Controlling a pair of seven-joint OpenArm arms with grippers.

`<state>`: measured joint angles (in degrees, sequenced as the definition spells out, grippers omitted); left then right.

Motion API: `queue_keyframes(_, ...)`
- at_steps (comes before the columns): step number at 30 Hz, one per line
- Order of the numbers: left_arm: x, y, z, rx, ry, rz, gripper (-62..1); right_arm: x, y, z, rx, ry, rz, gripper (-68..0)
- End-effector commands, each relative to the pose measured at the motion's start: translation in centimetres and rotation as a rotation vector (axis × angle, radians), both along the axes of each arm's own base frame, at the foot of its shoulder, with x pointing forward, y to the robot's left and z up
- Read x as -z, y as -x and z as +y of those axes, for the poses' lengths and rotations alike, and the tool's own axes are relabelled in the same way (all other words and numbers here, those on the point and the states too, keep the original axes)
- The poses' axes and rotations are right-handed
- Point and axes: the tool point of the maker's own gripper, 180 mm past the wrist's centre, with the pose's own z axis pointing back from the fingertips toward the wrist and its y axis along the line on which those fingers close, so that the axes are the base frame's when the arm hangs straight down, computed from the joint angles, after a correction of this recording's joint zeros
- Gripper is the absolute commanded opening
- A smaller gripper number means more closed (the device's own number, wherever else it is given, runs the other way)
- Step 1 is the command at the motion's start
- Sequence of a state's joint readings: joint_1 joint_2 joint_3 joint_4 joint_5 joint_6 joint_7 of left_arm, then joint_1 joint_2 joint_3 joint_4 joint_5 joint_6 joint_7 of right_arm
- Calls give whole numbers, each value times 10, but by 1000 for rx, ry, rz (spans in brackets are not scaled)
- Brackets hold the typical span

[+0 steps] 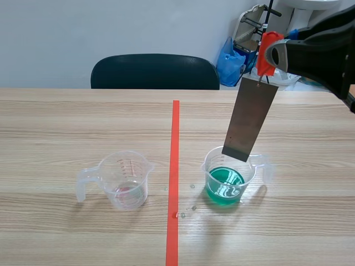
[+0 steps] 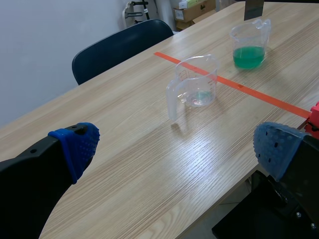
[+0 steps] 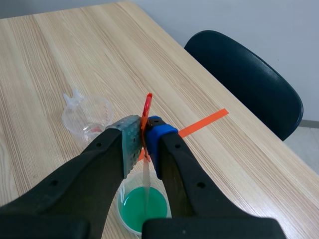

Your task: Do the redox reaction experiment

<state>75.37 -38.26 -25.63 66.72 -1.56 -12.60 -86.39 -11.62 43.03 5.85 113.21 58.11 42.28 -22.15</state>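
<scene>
A grey metal plate (image 1: 250, 118) hangs from a red clip (image 1: 268, 51), tilted, its lower edge just above the clear beaker of green liquid (image 1: 226, 178). My right gripper (image 3: 144, 135) is shut on the red clip (image 3: 147, 107); the plate (image 3: 146, 184) shows edge-on below it, over the green beaker (image 3: 143, 209). Left of the orange-red tape stands a second clear beaker (image 1: 123, 179) holding a little pinkish liquid, also seen as beaker (image 2: 195, 83) ahead of my left gripper (image 2: 174, 144), which is open and well above the table near the table's edge. The green beaker (image 2: 248, 43) stands farther off.
A dark chair (image 1: 155, 71) stands at the far table edge. Small droplets (image 1: 186, 209) lie on the wood near the tape. A blue bag (image 1: 230, 61) and clutter sit beyond the table at the back right.
</scene>
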Motion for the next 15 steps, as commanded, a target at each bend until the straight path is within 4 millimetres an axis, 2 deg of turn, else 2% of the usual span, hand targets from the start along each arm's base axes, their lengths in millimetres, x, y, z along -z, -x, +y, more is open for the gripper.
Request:
queue_keyframes(1, -9, 0, -2, 1, 29, -41, 14, -13, 1, 3, -20, -15, -42, -667)
queue_keyframes(6, -9, 0, -2, 1, 29, -41, 14, -16, 0, 6, -30, -15, -51, -667)
queue_keyframes(15, -9, 0, -2, 0, 29, -41, 14, -21, 3, 31, -113, -37, -65, -667)
